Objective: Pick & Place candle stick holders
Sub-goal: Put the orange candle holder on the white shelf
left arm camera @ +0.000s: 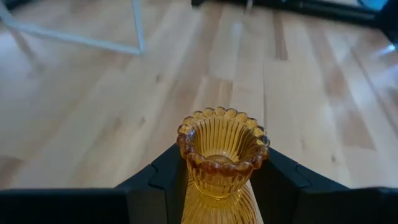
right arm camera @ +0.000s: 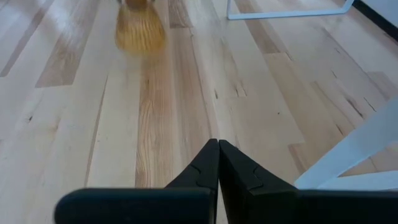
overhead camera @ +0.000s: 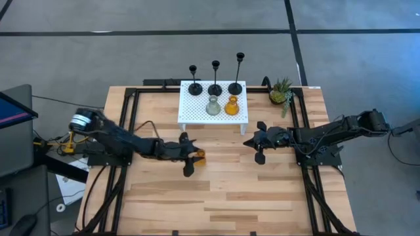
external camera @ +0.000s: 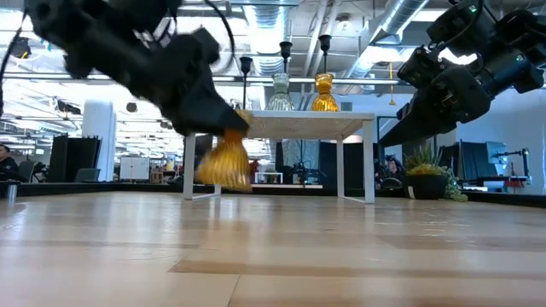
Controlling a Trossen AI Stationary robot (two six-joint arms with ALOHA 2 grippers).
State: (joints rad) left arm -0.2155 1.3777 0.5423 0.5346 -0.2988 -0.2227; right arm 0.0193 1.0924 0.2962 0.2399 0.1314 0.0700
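Note:
An amber glass candle stick holder (left arm camera: 222,155) with a scalloped rim hangs above the table's middle, with my left gripper (overhead camera: 192,158) shut on it; the low view shows the holder (external camera: 223,162) off the wood. Three thin black holders (overhead camera: 215,75), a grey-green glass one (overhead camera: 213,106) and a second amber one (overhead camera: 231,106) stand on their bases on the white perforated stand (overhead camera: 197,111). My right gripper (overhead camera: 257,141) waits shut to the right of the stand, touching nothing; in its own wrist view its fingers (right arm camera: 218,149) meet. My left gripper pinches the amber holder's ribbed neck (left arm camera: 219,184), just under the scalloped cup, between its two fingers (left arm camera: 166,180). The fingers come nearly level from the table's left. The holder is lifted clear of the table, roughly upright, with its flared base (external camera: 225,175) lowest.
A small potted green plant (overhead camera: 281,92) stands at the table's far right corner. The stand's legs (external camera: 368,162) rise from the far middle of the table. Bare wood (overhead camera: 223,196) stretches across the near half.

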